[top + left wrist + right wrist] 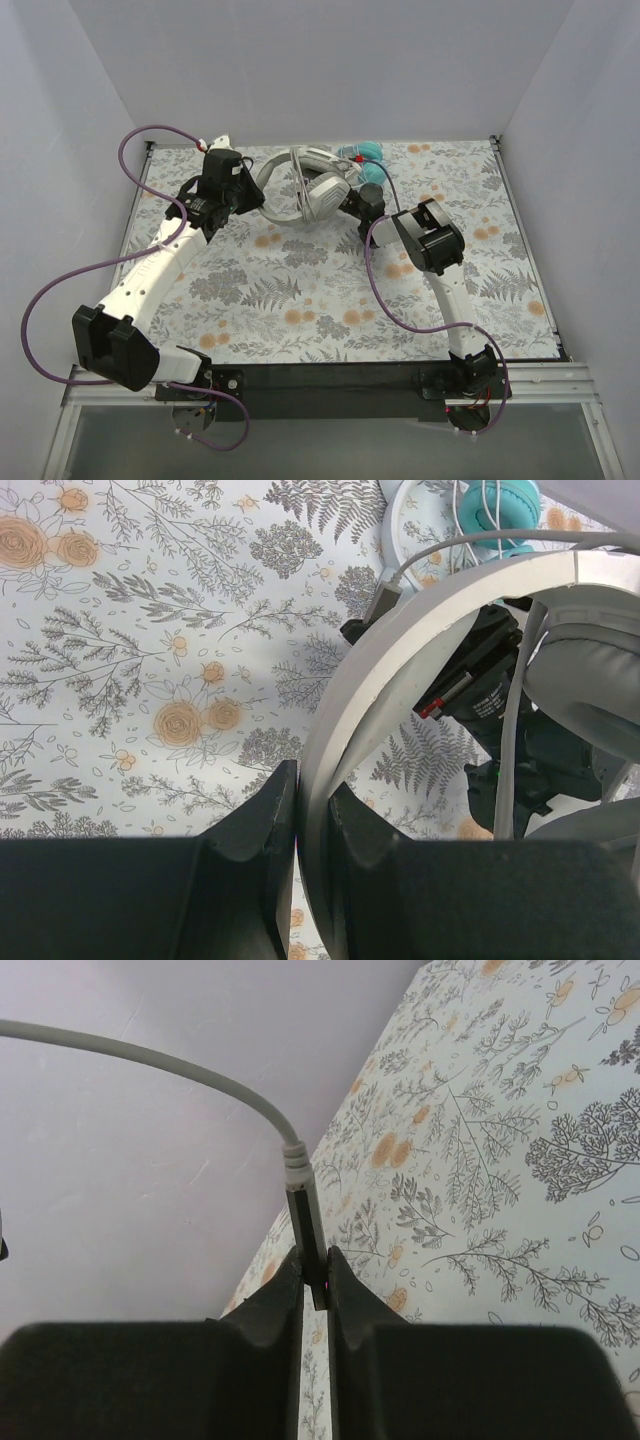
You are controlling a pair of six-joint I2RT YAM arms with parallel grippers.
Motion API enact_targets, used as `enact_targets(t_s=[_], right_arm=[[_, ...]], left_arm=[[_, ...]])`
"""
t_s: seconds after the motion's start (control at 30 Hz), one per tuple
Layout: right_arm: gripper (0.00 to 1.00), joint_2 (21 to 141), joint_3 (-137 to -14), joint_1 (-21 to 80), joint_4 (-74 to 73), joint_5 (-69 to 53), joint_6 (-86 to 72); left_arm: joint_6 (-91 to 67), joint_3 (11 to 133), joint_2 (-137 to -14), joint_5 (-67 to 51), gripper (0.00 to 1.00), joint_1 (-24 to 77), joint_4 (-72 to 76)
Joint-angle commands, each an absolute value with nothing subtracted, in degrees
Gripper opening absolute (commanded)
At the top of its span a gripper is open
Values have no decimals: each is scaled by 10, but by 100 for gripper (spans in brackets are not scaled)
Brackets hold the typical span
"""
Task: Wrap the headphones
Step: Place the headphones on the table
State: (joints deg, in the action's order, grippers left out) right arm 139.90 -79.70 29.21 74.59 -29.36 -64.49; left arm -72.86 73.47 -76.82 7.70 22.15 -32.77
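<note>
**White-grey headphones held by both arms**

Left of centre in the top view, the left gripper is clamped on the pair's white headband. The pair is at upper centre of the floral table, with the teal headphones just behind it. To the right, the right gripper is clenched on the plug of the grey cable.

Floral tablecloth, pale walls
</note>
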Motion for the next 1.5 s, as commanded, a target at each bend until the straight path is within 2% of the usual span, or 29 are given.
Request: enact_targets(t_s=[0.0,0.13,0.5,1.0,1.47], right_arm=[[8,1360,-778,287,915,-279,-652],[1,1354,-755,287,928,-277,-662],[1,1321,-673,288,918,-291,-686],[1,1309,-661,287,760,-352,-708],[1,1315,-692,287,611,-332,-706]], left_arm=[[-749,766,-756,71,0,224,-280],[-750,755,-758,75,0,223,-271],[-738,751,-787,117,0,222,-239],[-797,665,-863,131,0,200,-105],[-864,615,-929,94,0,148,-11]])
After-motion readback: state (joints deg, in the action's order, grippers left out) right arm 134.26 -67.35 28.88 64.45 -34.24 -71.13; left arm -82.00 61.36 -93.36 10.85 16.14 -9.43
